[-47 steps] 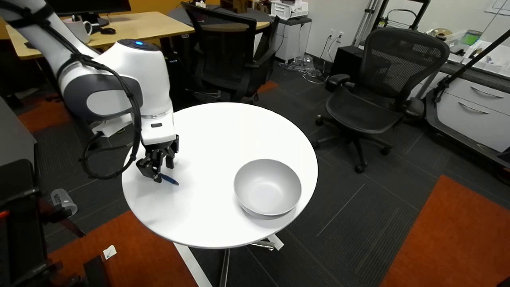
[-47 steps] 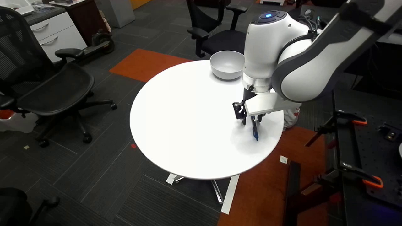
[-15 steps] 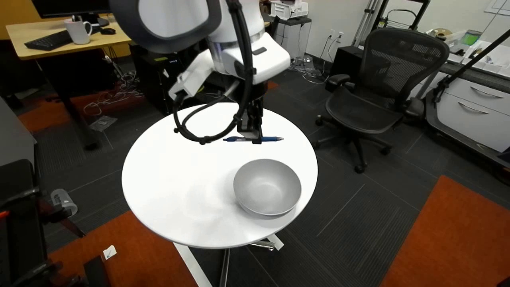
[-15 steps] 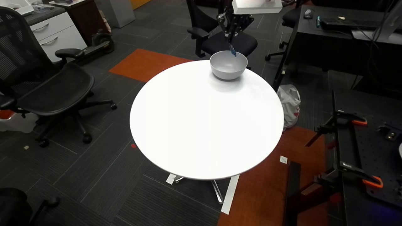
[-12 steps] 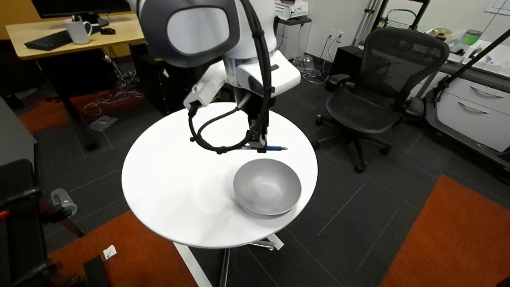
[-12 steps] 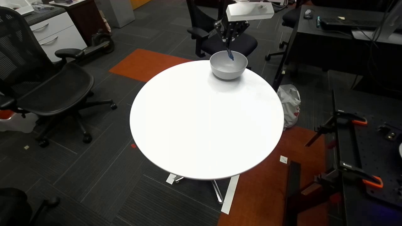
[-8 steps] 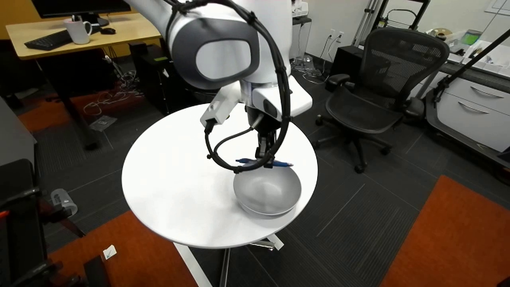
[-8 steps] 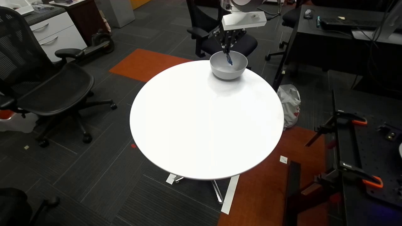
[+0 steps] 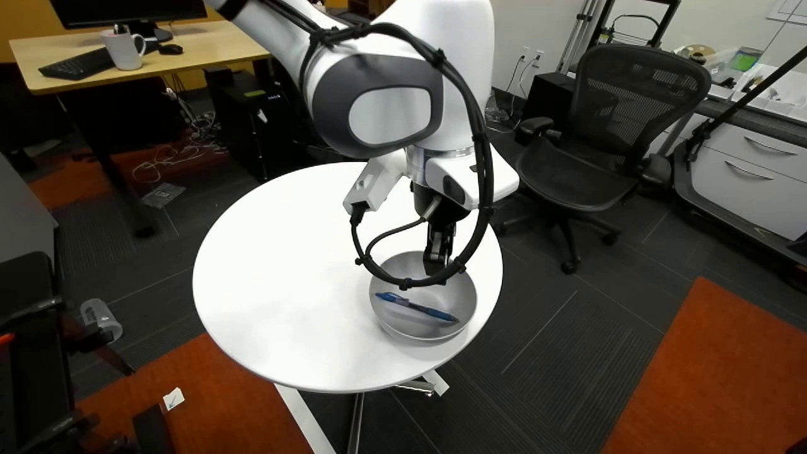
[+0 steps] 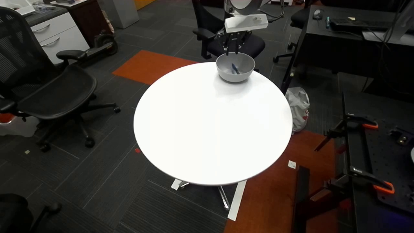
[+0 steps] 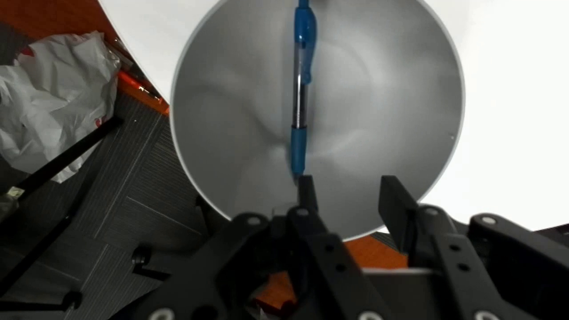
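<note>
Wrist view has my tool (image 11: 349,189) spread partway, gripping nothing, with the blue pen (image 11: 300,102) loose below it in the bowl (image 11: 378,111). I'd lift straight up, nice and slow, so I don't nudge the bowl.

Bent white arm (image 9: 394,113), hand (image 11: 349,189) downward, fingers (image 11: 396,204) apart.
</note>
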Controlling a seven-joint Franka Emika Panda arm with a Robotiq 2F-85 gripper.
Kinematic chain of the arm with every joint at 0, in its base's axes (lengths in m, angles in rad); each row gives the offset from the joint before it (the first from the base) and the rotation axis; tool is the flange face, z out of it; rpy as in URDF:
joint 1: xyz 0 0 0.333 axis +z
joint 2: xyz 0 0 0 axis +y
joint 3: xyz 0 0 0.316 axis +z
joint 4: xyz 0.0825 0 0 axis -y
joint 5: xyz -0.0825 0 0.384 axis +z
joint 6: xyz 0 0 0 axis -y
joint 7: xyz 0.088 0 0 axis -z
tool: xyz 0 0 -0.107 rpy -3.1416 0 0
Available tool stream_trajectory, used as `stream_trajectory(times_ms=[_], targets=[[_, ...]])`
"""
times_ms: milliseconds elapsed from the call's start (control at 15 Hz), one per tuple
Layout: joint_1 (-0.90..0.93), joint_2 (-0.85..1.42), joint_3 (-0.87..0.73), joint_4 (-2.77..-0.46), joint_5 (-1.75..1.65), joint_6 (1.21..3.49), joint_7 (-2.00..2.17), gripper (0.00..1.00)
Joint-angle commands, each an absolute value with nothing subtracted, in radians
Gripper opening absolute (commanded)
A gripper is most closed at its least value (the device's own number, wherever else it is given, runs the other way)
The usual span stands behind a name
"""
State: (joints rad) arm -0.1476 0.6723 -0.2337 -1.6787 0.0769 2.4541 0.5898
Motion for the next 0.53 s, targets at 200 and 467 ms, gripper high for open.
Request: stream_trajectory(times_ms=[200,467], targets=[[-0.155,0.705,-0.232,-1.607,0.116,2.407,0.587,0.95],[-0.144,0.7,-0.242,-1.634,0.112,2.44,0.584,1.0]])
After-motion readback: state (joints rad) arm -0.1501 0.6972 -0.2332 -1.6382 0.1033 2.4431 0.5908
